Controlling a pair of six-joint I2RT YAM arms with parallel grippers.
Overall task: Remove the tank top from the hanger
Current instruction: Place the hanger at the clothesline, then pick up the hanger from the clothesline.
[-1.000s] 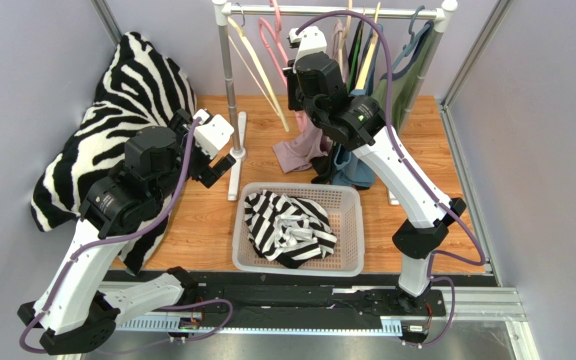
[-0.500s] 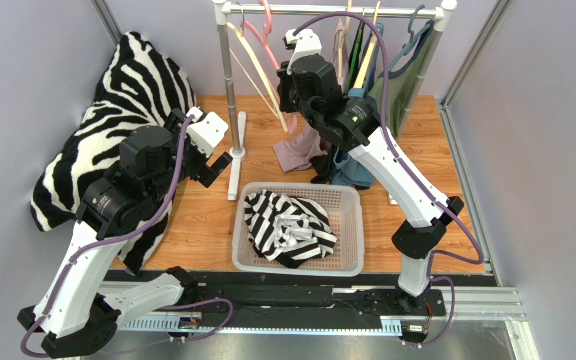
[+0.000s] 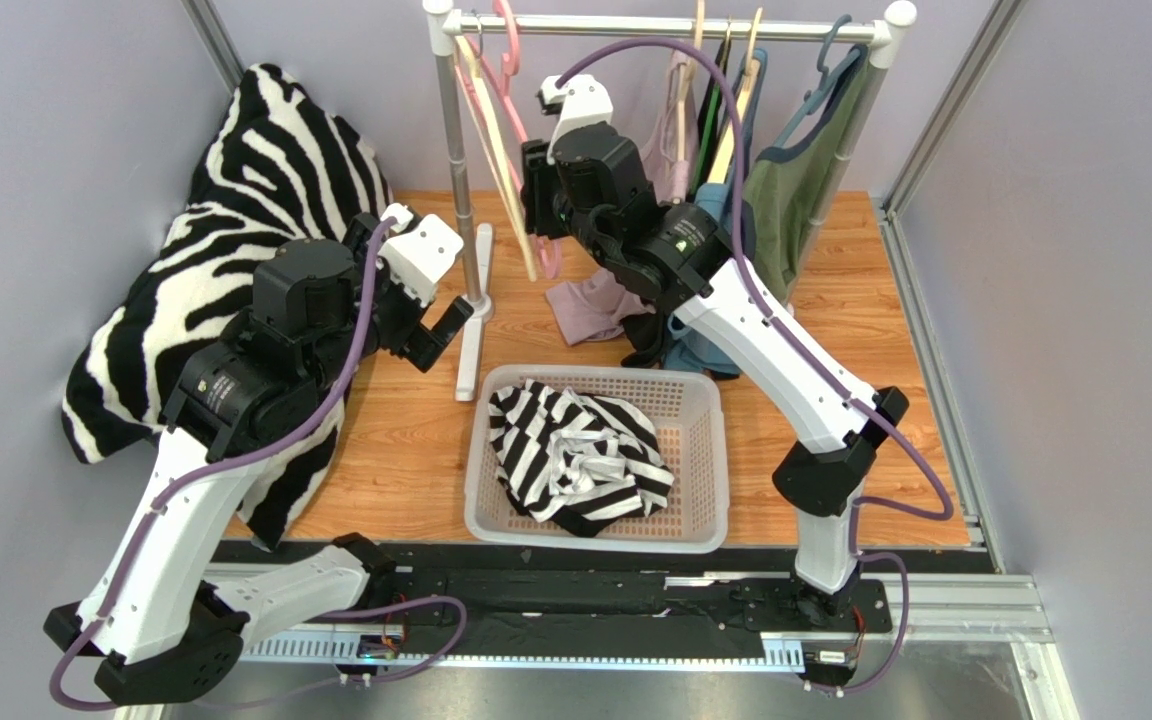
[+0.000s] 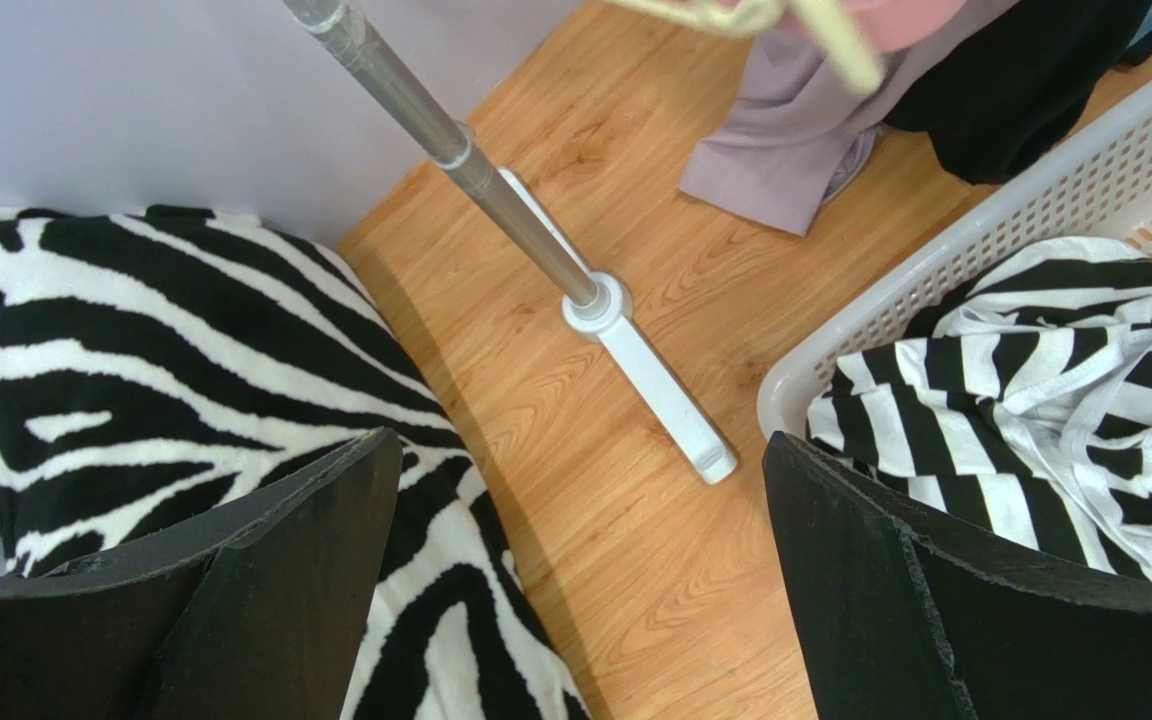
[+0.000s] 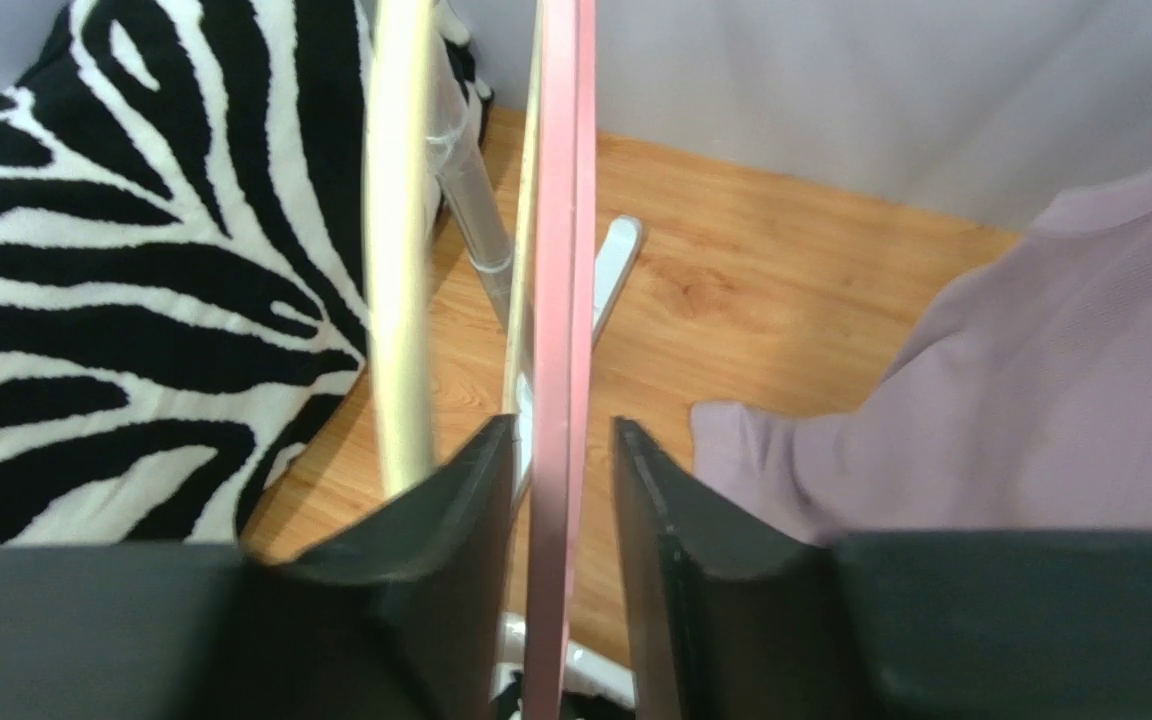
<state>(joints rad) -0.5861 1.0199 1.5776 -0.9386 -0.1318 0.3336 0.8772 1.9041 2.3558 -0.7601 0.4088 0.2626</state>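
Note:
A mauve tank top (image 3: 597, 308) hangs from the rail, and also shows at the right of the right wrist view (image 5: 1048, 390). The pink hanger (image 3: 515, 83) hangs bare from the rail beside a cream hanger (image 3: 489, 128). My right gripper (image 3: 537, 195) stands around the pink hanger's bar (image 5: 564, 225), its jaws slightly apart, with a thin gap on each side of the bar (image 5: 563, 435). The left gripper (image 3: 425, 285) hovers wide open over the floor near the rack's foot (image 4: 575, 450), holding nothing.
A white basket (image 3: 705, 450) with a striped garment (image 3: 575, 458) sits in front of the rack. A zebra cushion (image 3: 259, 165) fills the left side. The rack pole (image 3: 455, 165) and its foot (image 4: 657, 390) stand nearby. Several dark and green garments (image 3: 808, 165) hang at the rail's right.
My right arm slid the pink hanger left along the rail, up against the cream hanger, and its jaws eased apart. The left arm barely shifted.

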